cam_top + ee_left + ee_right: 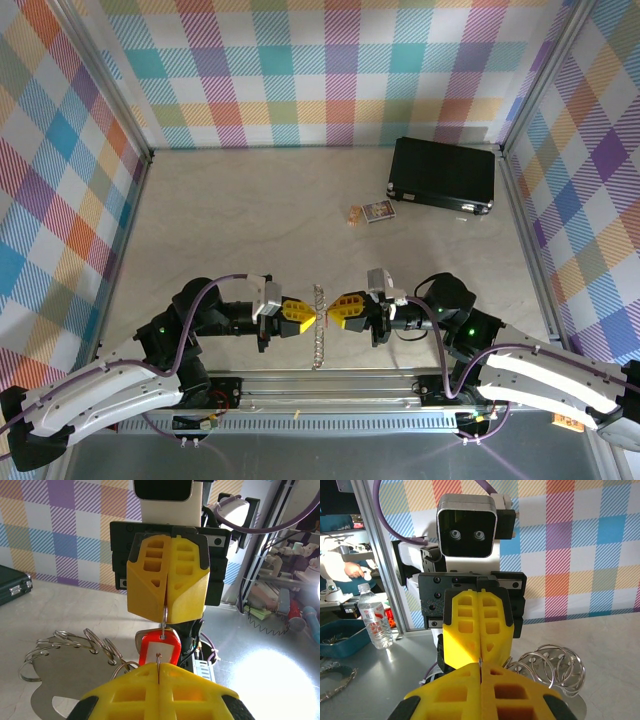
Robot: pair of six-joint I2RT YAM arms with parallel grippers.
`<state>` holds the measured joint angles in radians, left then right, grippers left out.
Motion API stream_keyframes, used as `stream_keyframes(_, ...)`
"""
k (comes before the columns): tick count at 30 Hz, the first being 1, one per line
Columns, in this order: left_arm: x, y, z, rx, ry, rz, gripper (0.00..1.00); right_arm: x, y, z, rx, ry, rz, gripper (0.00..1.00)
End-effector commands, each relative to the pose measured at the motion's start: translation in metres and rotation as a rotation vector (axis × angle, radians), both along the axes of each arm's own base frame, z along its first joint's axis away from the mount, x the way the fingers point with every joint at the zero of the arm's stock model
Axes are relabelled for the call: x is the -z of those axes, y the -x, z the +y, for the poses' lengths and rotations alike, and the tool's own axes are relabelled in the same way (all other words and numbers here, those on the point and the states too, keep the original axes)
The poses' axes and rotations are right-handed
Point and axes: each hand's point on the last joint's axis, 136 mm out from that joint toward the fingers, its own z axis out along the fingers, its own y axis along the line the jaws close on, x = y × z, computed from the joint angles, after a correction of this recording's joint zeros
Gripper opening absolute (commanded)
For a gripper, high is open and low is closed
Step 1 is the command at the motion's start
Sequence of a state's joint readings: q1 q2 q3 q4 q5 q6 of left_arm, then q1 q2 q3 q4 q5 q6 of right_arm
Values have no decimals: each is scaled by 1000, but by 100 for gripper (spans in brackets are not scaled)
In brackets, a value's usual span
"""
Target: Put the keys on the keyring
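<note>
The two yellow pincers meet nose to nose near the front of the table [240, 215]. The right pincer [343, 309] is shut tight and pinches the little loop on top of the key [159, 651], so its red head hangs between the two noses. The left pincer [300, 316] is shut too, with a thin wire caught in it. The keyring [318, 326] sits right between them, touching both.

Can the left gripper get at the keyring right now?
Reach, probably yes: the left gripper sits beside the keyring, nothing between. But its jaws look shut on a thin wire.
</note>
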<state>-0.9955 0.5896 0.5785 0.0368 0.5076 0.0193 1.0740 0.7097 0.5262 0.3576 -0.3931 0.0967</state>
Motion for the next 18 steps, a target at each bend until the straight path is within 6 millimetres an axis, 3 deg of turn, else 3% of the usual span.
stream_keyframes(1,-14,6,1,22,57,-51,0,-9,3,-3,-6,-32,-7,0)
stream_keyframes(18,-15,8,-2,42,59,-49,0,-6,5,-1,-24,-31,-1,0)
